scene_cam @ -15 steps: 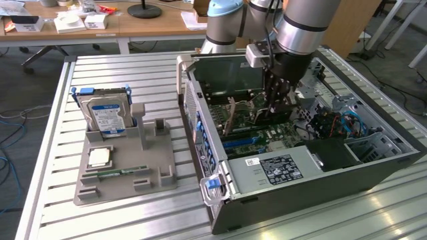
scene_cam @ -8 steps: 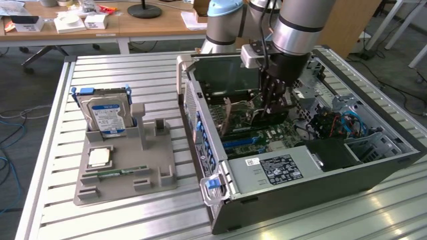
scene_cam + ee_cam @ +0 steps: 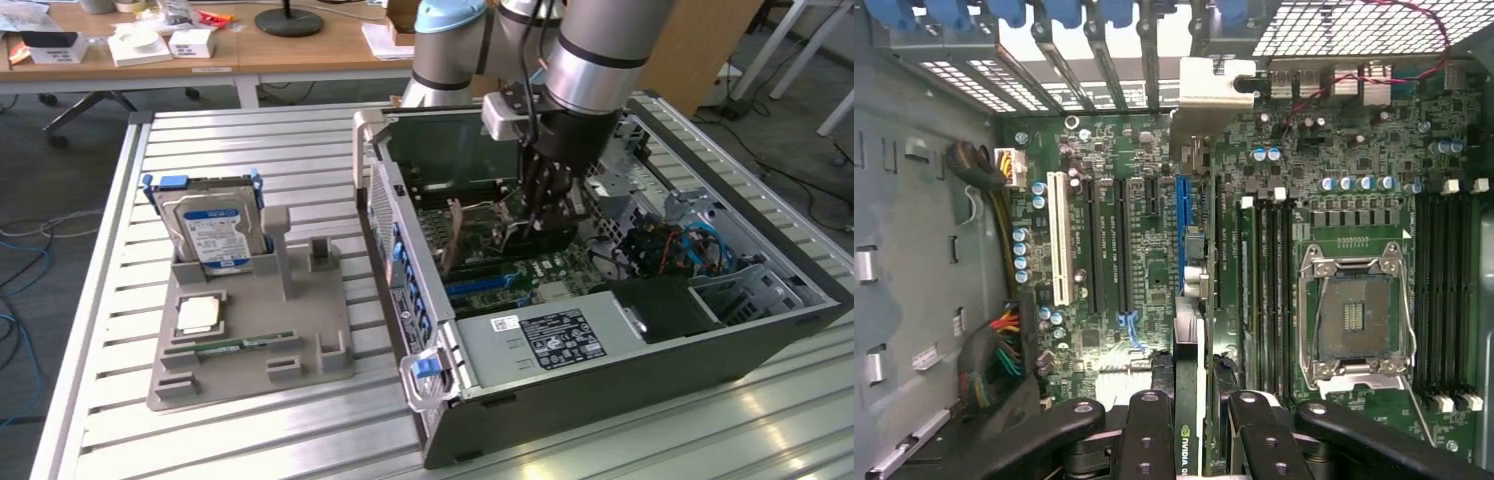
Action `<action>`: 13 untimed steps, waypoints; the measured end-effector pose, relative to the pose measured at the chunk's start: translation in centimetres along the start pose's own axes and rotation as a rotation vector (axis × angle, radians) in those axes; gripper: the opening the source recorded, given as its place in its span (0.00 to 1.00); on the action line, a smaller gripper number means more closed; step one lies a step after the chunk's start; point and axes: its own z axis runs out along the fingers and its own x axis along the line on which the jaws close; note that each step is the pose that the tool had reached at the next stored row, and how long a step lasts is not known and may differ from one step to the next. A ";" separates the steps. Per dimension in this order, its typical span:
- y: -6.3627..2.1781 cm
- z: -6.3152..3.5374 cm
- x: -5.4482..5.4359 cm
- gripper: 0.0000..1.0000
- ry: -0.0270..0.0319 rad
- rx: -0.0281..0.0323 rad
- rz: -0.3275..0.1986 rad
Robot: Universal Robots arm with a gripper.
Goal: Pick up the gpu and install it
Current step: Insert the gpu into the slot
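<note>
My gripper (image 3: 547,215) is lowered inside the open computer case (image 3: 614,350), above the motherboard (image 3: 534,275). In the wrist view the gripper (image 3: 1190,405) is shut on the gpu (image 3: 1192,300), seen edge-on as a thin blade between the black fingers (image 3: 1149,425). The card's silver bracket (image 3: 1214,82) sits at the case's rear slot openings. The card's edge runs along the blue expansion slot (image 3: 1181,215); whether it is seated in the slot I cannot tell.
A white slot (image 3: 1061,235) and black slots lie beside the blue one; the processor socket (image 3: 1354,315) is on the other side. On the table stands a grey holder (image 3: 247,350) with the hard drive (image 3: 214,230), a processor (image 3: 200,315) and a RAM stick (image 3: 240,347).
</note>
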 end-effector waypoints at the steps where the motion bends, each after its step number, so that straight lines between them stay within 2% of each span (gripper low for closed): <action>1: -0.01 0.00 0.1 0.25 -0.0001 0.0000 0.000; 13: 0.25 0.16 0.3 0.25 -0.0005 0.0000 0.000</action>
